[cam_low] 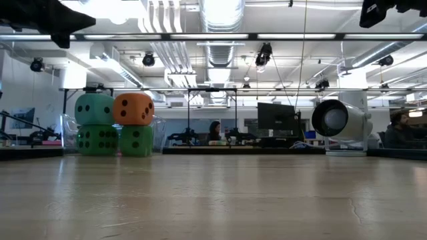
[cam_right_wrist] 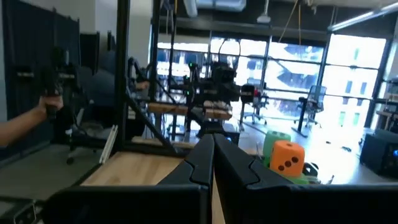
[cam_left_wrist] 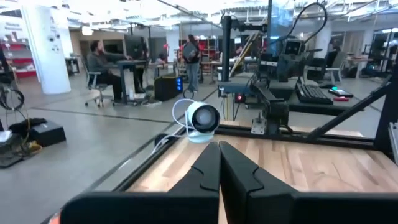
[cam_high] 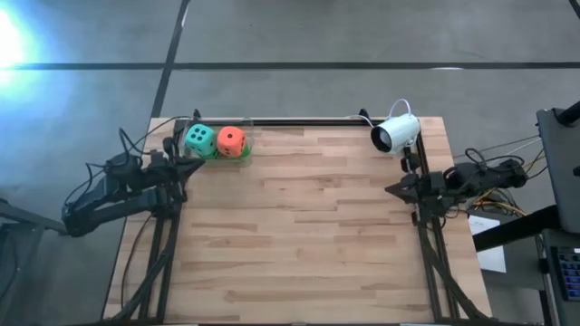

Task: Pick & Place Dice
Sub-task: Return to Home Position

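Left gripper [cam_left_wrist: 219, 168]: fingers pressed together, holding nothing. In the high view it sits at the table's [cam_high: 308, 235] 10 o'clock edge, with its arm folded back off the left side.

Right gripper [cam_right_wrist: 212, 155]: fingers likewise pressed together and empty. It sits at the 2 o'clock edge, with its arm drawn back to the right.

Dice [cam_high: 231, 140]: all four are gathered at the table's 11 o'clock corner, just beside the left gripper's tip. The low view shows them stacked two over two: teal die [cam_low: 93, 109] and orange die [cam_low: 133, 109] on top, and two green dice [cam_low: 97, 140] beneath. Faint clear walls of a bin [cam_low: 159, 133] stand around them. No die lies loose on the bare wood.

Other item: a white camera [cam_high: 396, 133] stands at 1 o'clock, well apart from the dice.

Assessment: placing appears complete, and the step in hand is the return to rest. Both arms look at or near their parked pose. The next move calls for no grasp, only settling each arm at its side without brushing the bin or camera.
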